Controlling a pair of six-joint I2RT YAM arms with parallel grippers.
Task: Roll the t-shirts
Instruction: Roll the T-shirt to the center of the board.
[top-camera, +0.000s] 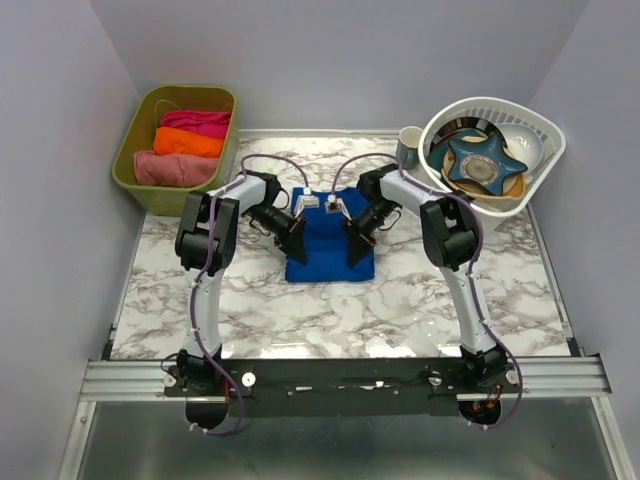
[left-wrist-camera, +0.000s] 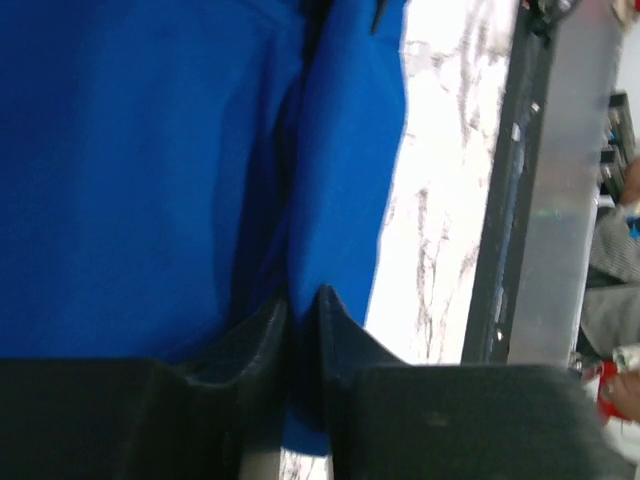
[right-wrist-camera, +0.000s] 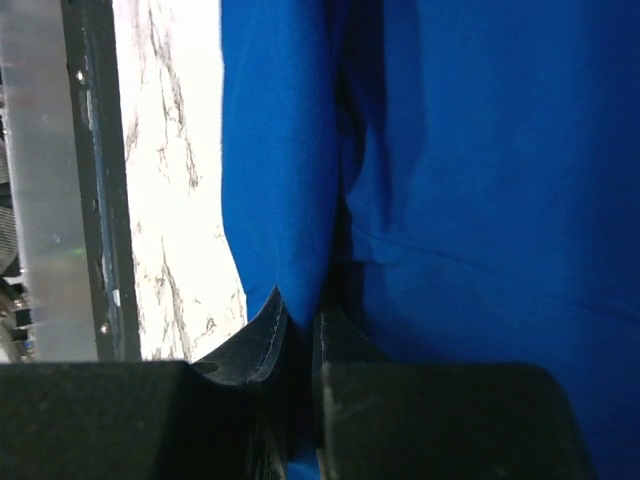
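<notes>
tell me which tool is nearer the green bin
Left. The left tool grips the blue t-shirt's left edge, on the green bin's side; the right tool grips its right edge, farther off.

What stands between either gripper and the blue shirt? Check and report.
Nothing visible. The left gripper and right gripper are both at the shirt, a fold of it between each pair of fingers. The bin and basket sit at the table's far corners, apart from it.
</notes>
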